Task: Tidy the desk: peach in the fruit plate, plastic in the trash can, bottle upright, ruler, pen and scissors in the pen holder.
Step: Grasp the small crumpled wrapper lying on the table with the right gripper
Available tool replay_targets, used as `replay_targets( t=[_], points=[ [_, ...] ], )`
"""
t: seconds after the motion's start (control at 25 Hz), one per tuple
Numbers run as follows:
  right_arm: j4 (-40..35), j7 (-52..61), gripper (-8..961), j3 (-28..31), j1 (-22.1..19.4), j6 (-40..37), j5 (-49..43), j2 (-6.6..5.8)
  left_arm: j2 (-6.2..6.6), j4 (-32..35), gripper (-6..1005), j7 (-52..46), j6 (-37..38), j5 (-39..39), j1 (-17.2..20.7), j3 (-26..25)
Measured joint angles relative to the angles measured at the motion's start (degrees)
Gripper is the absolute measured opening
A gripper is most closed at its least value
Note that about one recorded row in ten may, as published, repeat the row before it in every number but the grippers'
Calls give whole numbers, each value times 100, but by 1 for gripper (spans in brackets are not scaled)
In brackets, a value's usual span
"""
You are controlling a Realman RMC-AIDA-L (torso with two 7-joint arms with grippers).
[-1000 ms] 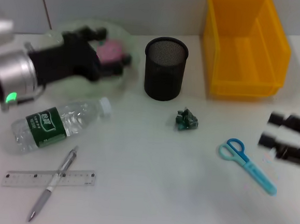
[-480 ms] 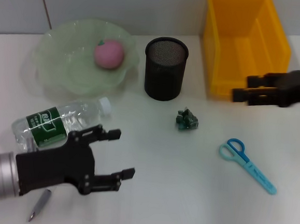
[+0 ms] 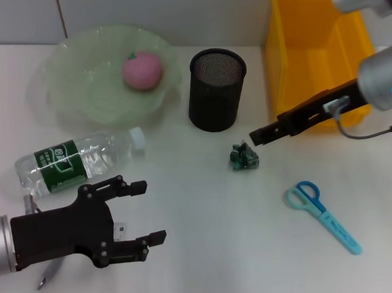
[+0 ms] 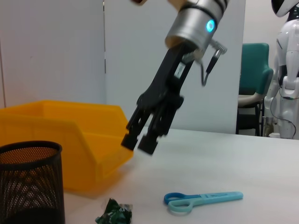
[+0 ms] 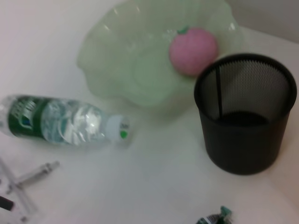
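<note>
White counter (image 3: 203, 222) fills the head view, with a pale wall behind it. Nearest the robot, the left gripper (image 3: 142, 220) hovers low over the front left of the counter, its black jaws spread wide and holding nothing. It covers most of the ruler and the pen (image 3: 44, 280); only the pen's tip shows below the arm. In the right wrist view part of the pen (image 5: 35, 173) lies crossed over the clear ruler (image 5: 16, 198).

Just behind that gripper the water bottle (image 3: 79, 161) lies on its side, green label up, white cap pointing toward the middle of the counter. On the right side the blue scissors (image 3: 323, 214) lie flat, handles toward the centre.

Near the middle sits the crumpled green plastic (image 3: 244, 157). The right gripper (image 3: 259, 136) reaches in from the right on a long black arm, its tip just above and beside the plastic, not touching it. In the left wrist view the right gripper (image 4: 139, 142) hangs above the counter with its jaws close together, a thin gap between them, and nothing gripped.

Farther back stands the black mesh pen holder (image 3: 216, 88), upright. To its left the pale green fruit plate (image 3: 85, 90) carries the pink peach (image 3: 143, 70). At the far right stands the yellow trash can (image 3: 318, 58), an open bin.
</note>
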Motion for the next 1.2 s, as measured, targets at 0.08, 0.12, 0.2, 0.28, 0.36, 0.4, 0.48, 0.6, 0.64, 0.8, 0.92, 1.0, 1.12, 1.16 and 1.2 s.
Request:
replay_targets(
  t=[0.08, 0.12, 0.2, 0.28, 0.36, 0.4, 0.48, 0.6, 0.64, 0.8, 0.92, 1.0, 1.12, 1.16, 1.2],
  points=[
    [191, 83, 784, -189, 70, 176, -95, 0, -1, -18, 854, 1, -10, -1, -15, 1],
    [329, 102, 784, -262, 123, 270, -120, -1, -1, -21, 854, 3, -21, -1, -24, 1],
    [559, 106, 784, -359, 207, 439, -134, -2, -1, -28, 854, 7, -32, -1, -37, 3],
    [918, 113, 784, -489, 321, 751, -158, -2, -1, -37, 854, 9, -35, -3, -50, 4],
    [1124, 115, 784, -559, 385, 920, -164, -3, -2, -37, 855, 13, -36, -3, -53, 4],
    [1124, 115, 784, -559, 385, 920, -164, -3, -2, -37, 855, 13, -36, -3, -53, 4],
    [1328, 116, 784, -668, 450, 1099, -167, -2, -1, -37, 855, 18, -38, -4, -56, 4],
    [1610, 119, 785, -796, 546, 1368, -168, -3, -2, -37, 855, 30, -43, -4, -73, 4],
    [1805, 119, 785, -852, 624, 1528, -170, -2, -2, -37, 855, 30, -43, -4, -73, 4],
    [2080, 118, 785, -895, 729, 1709, -172, -2, -1, -45, 855, 48, -43, -2, -84, 4],
    [2353, 90, 785, -905, 822, 1871, -175, -2, -1, -102, 855, 80, -42, 0, -90, 3],
    [2412, 84, 785, -910, 846, 1907, -175, -2, -1, -117, 854, 83, -41, 1, -91, 4],
    [2575, 72, 785, -957, 899, 2019, -175, -2, -1, -130, 854, 83, -41, 3, -94, 3],
    [2623, 70, 785, -973, 911, 2052, -175, -2, -1, -130, 854, 83, -41, 3, -94, 3],
    [2663, 68, 785, -985, 922, 2079, -175, -2, -1, -146, 854, 85, -39, 4, -102, 3]
  ],
)
